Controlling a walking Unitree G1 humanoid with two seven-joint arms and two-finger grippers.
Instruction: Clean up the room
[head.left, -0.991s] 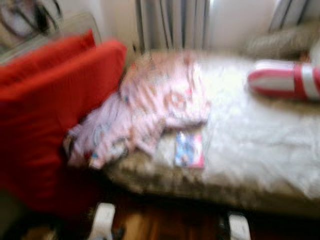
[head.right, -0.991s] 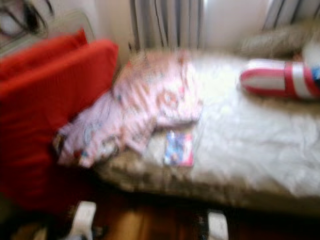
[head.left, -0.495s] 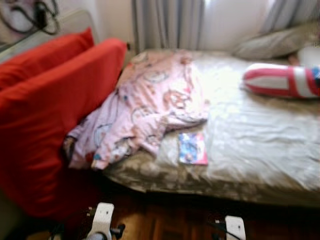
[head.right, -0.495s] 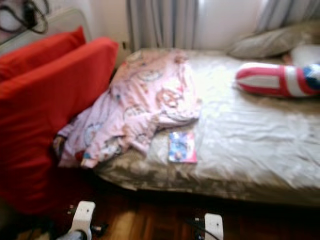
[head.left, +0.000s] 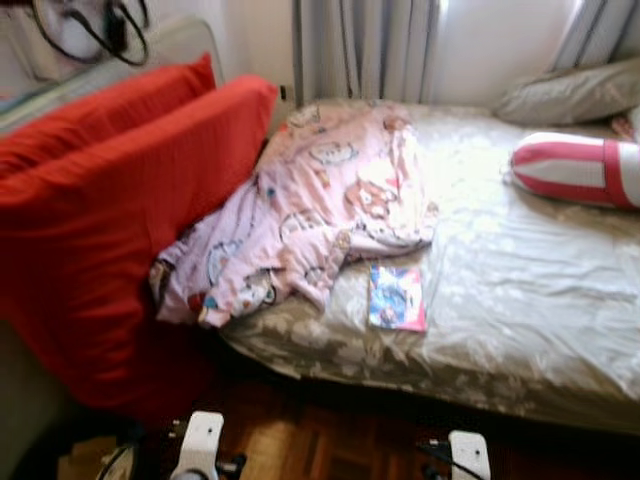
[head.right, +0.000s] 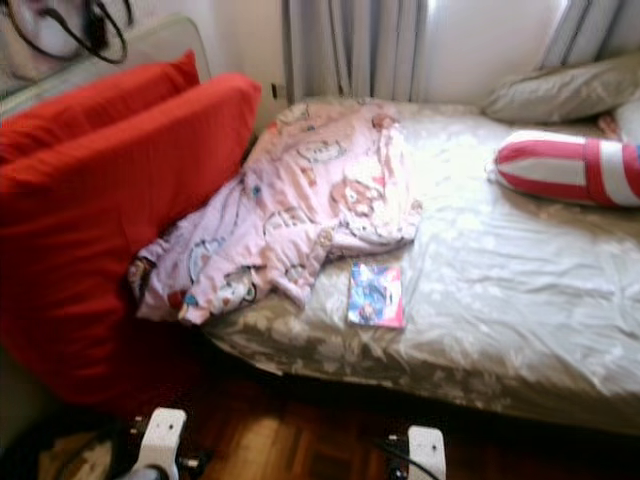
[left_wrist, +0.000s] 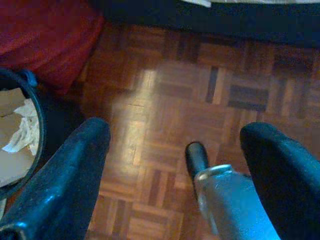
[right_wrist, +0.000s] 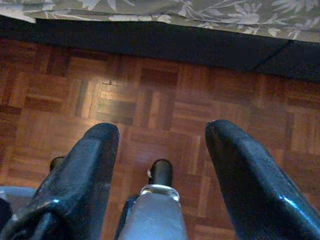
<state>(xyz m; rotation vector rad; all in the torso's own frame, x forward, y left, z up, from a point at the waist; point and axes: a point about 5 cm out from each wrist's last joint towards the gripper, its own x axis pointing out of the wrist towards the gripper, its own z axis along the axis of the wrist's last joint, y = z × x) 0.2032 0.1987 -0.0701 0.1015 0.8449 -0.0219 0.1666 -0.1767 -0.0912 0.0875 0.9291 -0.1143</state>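
Both pincers hang low over the parquet floor (right_wrist: 165, 110), fingers spread wide with nothing between them: the left pincer (left_wrist: 175, 165) near a dark bin (left_wrist: 22, 135) holding crumpled paper, the right pincer (right_wrist: 162, 165) just short of the bed (head.left: 520, 290). On the bed, a pink patterned garment (head.left: 320, 210) lies crumpled against the red cushions (head.left: 120, 200), a small colourful booklet (head.left: 397, 297) just beside its hem. A red-and-white striped bolster (head.left: 575, 168) rests well apart, near a grey pillow (head.left: 575, 92).
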